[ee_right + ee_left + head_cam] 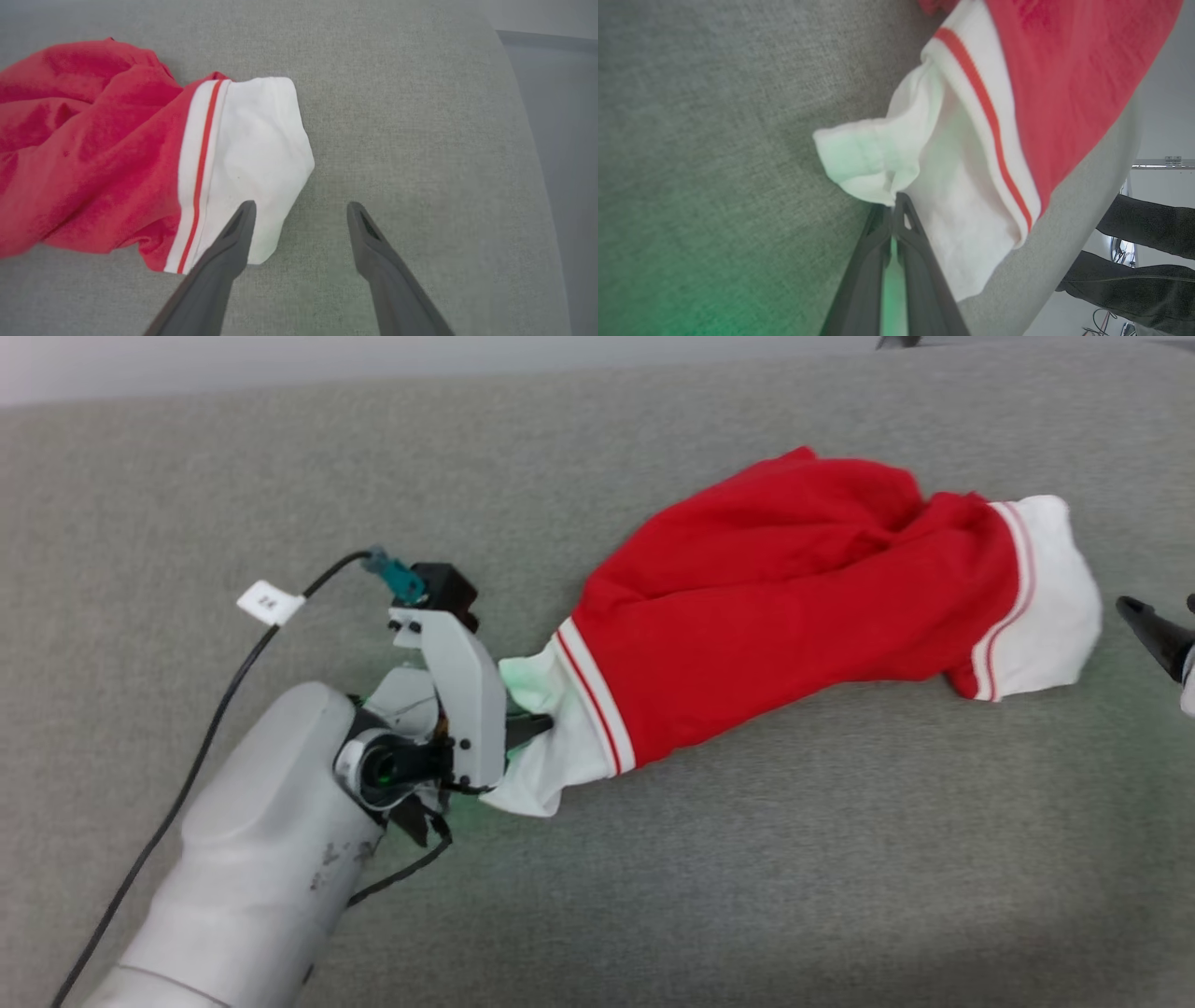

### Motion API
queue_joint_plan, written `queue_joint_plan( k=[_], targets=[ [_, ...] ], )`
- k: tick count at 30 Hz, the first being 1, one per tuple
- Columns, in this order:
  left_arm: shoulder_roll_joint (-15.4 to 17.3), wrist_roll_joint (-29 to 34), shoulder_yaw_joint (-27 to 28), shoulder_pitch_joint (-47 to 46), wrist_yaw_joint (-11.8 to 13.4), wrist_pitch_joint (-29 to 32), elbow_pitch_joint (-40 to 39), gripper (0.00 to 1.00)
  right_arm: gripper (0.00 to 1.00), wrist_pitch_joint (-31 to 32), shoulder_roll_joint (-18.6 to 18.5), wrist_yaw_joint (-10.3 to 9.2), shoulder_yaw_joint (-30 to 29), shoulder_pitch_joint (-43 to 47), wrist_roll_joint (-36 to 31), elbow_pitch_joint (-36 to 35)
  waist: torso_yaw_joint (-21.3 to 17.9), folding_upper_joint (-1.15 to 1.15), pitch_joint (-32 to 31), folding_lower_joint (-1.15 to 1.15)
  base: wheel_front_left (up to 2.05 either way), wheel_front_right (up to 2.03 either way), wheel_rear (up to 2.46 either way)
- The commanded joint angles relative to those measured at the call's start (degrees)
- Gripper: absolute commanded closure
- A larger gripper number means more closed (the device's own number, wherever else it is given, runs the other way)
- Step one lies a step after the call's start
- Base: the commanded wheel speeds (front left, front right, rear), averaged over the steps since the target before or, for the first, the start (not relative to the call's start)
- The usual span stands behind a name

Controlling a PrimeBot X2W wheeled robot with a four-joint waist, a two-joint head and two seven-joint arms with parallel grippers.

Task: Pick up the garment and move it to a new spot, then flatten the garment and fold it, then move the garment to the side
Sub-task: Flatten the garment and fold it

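Two grippers sit at the ends of the garment (794,607), which lies bunched on the grey cloth surface (280,457), stretching from 8 o'clock to 3 o'clock in the head view. The left gripper (534,725) is pinched tight on one white sleeve (878,154). The right gripper (301,210) has its fingers spread, just beside the other sleeve (261,140).

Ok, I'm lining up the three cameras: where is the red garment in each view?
Head view: the garment spans centre to right, one white sleeve pinched by the left gripper.
Left wrist view: upper right.
Right wrist view: left half.
Shared landmark: the grey surface beneath it.
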Motion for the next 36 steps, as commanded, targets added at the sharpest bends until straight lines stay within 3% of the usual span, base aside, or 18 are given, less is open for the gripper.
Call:
queue_joint_plan(
  k=[1,13,19,20,22,36],
  targets=[
    [0.08,-0.04,-1.26,-0.1,0.17,-0.28,0.38,1.0,0.0,0.41,0.13,-0.06,1.01,-2.4,0.78,2.73,2.72,0.0,2.6,0.0,0.0,0.0,0.0],
    [0.01,-1.96,-5.98,-3.04,0.44,-1.71,-1.21,1.0,0.0,-0.42,0.92,-0.06,6.66,-12.74,-1.09,20.32,6.03,0.0,6.56,0.0,0.0,0.0,0.0],
    [0.48,-3.31,-8.01,-3.17,0.52,-2.64,-1.94,1.0,0.02,-0.33,2.54,-0.02,9.95,-12.88,1.75,23.87,6.26,0.0,7.33,0.0,0.0,0.0,0.0],
    [0.57,-3.56,-8.27,-3.25,0.53,-2.73,-1.98,1.0,0.52,-0.34,2.68,-0.01,10.6,-12.92,2.31,24.04,6.21,0.0,7.42,0.0,0.0,0.0,0.0],
    [0.72,-3.96,-8.67,-3.59,0.56,-3.13,-1.87,1.0,1.0,-0.92,2.58,-0.01,11.33,-13.11,3.02,24.45,6.1,0.0,7.53,0.0,0.0,0.0,0.0],
    [0.49,-11.85,-3.65,-5.19,0.14,-14.25,-3.91,1.0,1.0,-10.32,-0.29,-0.03,11.44,-16.47,9.0,24.6,6.43,0.0,0.15,0.0,0.0,0.0,0.0]
  ],
)
